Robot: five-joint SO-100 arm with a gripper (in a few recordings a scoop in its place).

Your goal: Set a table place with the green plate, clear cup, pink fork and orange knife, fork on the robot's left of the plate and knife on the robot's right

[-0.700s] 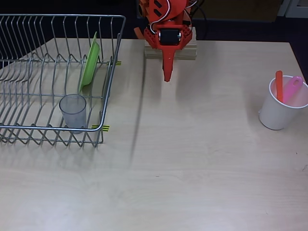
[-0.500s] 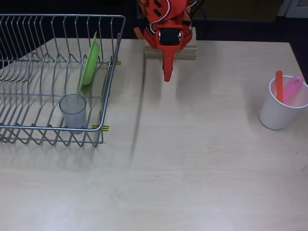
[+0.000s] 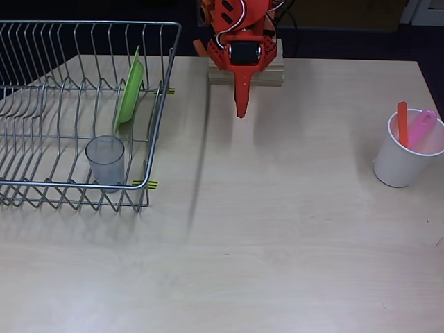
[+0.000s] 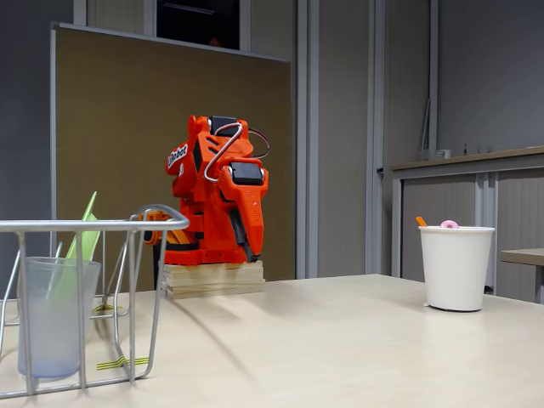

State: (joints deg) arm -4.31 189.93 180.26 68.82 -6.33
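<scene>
Looking at the earlier pictures, nothing has moved: the robot (image 3: 239, 41) sits folded on its wooden block (image 3: 245, 71) at the far edge of the counter (image 3: 291, 229), and every thing lies where it was. The claw (image 3: 241, 104) points down toward the counter with its tips close together, holding nothing.

One green plate (image 3: 129, 92) stands on its edge in the wire rack (image 3: 41, 184), leaning a little, its face turned to the side. One clear cup (image 3: 105, 159) stands upright in the near corner of the same rack, mouth up. In the fixed view the clear cup (image 4: 55, 316) is at the left, behind the rack's wires.

One white cup (image 3: 406, 158) stands on the right side of the counter. In it stand one orange knife (image 3: 402, 123) and one pink fork (image 3: 421, 127), both handle up, side by side and leaning slightly.
</scene>
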